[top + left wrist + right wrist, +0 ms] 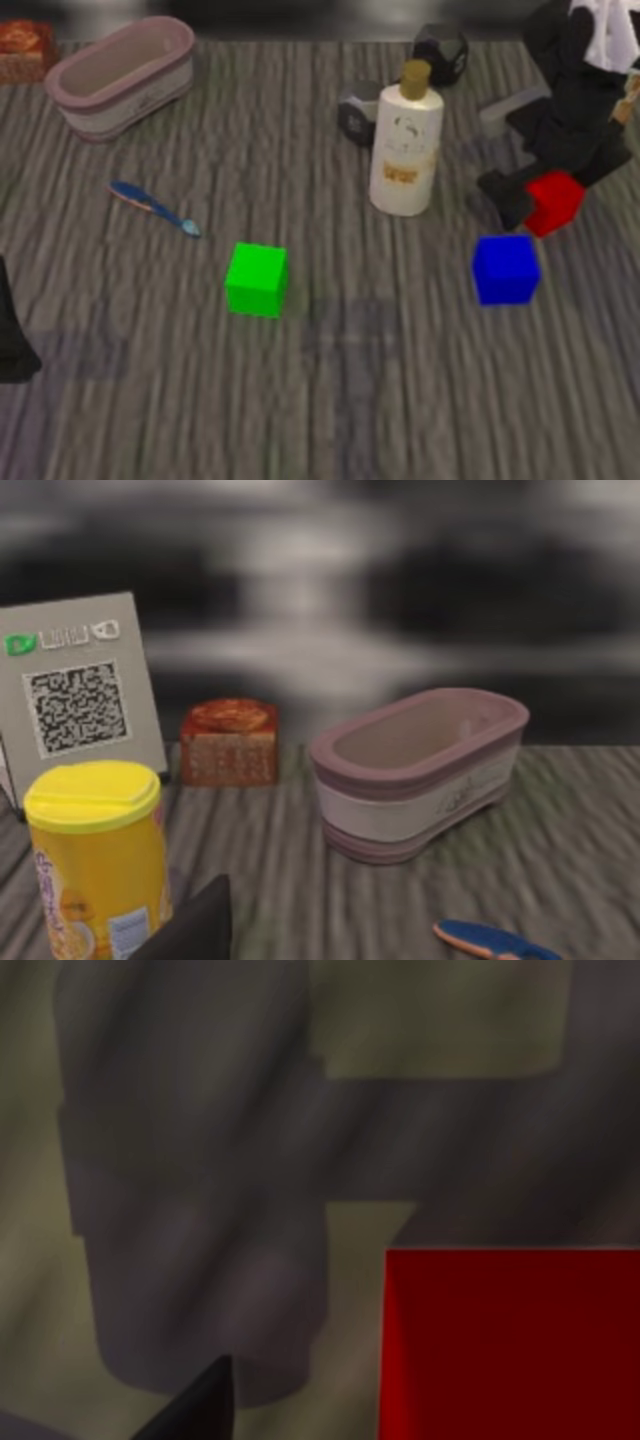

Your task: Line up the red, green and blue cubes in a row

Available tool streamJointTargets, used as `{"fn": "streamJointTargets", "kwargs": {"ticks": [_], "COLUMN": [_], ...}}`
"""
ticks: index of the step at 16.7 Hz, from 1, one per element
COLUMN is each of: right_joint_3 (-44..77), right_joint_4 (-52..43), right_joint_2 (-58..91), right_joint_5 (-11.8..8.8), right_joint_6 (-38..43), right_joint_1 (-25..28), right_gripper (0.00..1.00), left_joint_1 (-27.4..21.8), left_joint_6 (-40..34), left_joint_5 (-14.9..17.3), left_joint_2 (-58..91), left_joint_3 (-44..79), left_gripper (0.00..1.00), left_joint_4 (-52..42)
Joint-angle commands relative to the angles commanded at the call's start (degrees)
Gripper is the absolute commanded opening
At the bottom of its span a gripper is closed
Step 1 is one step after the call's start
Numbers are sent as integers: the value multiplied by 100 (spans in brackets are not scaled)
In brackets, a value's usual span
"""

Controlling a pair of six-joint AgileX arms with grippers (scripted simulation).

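the green cube [256,279] sits closest to the front edge of the bench [400,400], a little left of centre, with the blue cube [505,268] well apart from it on the right. just behind and to the right of the blue one is the red cube [553,201], and that is where the action is: the right tool [528,200] reaches down from the far right corner and is right at the red cube, one dark finger [508,199] just off its left side. the right wrist view has the cube's red face filling one corner with a finger tip [205,1400] beside it. it is not clamped; the other finger is hidden. the cube is square, so no long axis matters. the right arm is far nearer both the red and blue cubes. the left arm [12,335] sits parked at the left edge, its tool's state unclear.
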Motion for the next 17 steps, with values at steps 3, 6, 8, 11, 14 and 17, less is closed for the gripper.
{"fn": "streamJointTargets", "kwargs": {"ticks": [3,6,8,11,14,17], "right_joint_3": [-50,-50,-50,-50,-50,-50], "right_joint_4": [53,53,53,53,53,53], "right_joint_2": [16,16,16,16,16,16], "right_joint_5": [0,0,0,0,0,0], "right_joint_6": [1,1,1,1,1,1], "right_joint_1": [1,1,1,1,1,1], "right_gripper": [100,85,70,47,25,2], "left_joint_1": [0,0,0,0,0,0], "left_joint_6": [0,0,0,0,0,0], "left_joint_5": [0,0,0,0,0,0], "left_joint_2": [0,0,0,0,0,0], "left_joint_3": [0,0,0,0,0,0], "left_gripper": [100,100,100,100,100,100], "left_joint_4": [0,0,0,0,0,0]}}
